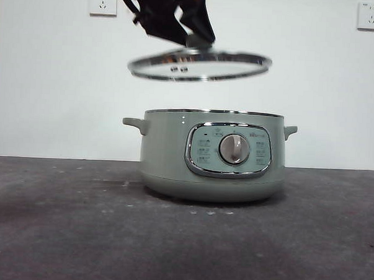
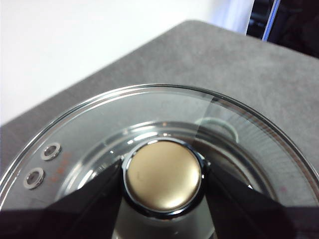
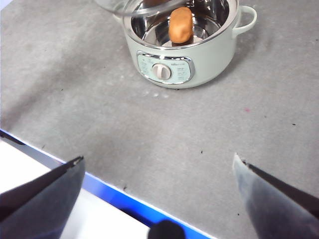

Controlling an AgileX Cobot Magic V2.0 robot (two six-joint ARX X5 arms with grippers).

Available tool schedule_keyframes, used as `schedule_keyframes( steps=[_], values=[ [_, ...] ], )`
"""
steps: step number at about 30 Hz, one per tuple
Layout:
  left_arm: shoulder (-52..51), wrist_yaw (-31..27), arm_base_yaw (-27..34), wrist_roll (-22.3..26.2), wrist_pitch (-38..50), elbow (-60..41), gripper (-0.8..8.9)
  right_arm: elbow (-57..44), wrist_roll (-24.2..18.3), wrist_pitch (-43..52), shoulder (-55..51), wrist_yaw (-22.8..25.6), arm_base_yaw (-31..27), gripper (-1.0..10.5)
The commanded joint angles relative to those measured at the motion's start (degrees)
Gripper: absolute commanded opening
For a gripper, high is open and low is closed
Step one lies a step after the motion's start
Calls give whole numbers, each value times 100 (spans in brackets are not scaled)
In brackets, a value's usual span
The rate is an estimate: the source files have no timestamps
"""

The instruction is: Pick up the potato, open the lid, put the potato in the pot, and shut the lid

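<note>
Closest to the front camera stands the pot (image 1: pixel 211 155) on the grey worktop (image 1: pixel 59 233), its dial facing forward and its mouth uncovered. Above it the left gripper (image 2: pixel 163 181) has its jaws clenched on the knob (image 2: pixel 163 175) of the lid (image 1: pixel 199 64), one black jaw pressed to each side of it — the wrist view shows this plainly. The glass lid hangs in the air, slightly tilted, clear of the pot's rim and somewhat off to one side of it rather than centred over it.

The right gripper (image 3: pixel 159 172) waits well back near the worktop's edge, jaws spread wide and holding nothing. From its camera the potato (image 3: pixel 181 24) can be seen lying inside the pot's steel bowl, part of the raised lid showing at the frame's edge above.

So pick-up, opening and placing look done; the step in hand is closing. The next move would call for bringing the lid level and centred over the rim, lowering it until the steel rim seats all round — then releasing the knob.
</note>
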Motion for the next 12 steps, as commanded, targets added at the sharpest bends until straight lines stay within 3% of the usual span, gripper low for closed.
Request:
schedule_keyframes(
  steps=[1,12],
  values=[
    [125,46,-66,-26,380,118,-7,-114,72,-138,-26,11,2,500],
    [678,-39,-164,-42,765,118,-7,-334,59,-138,-26,153,2,500]
  ],
)
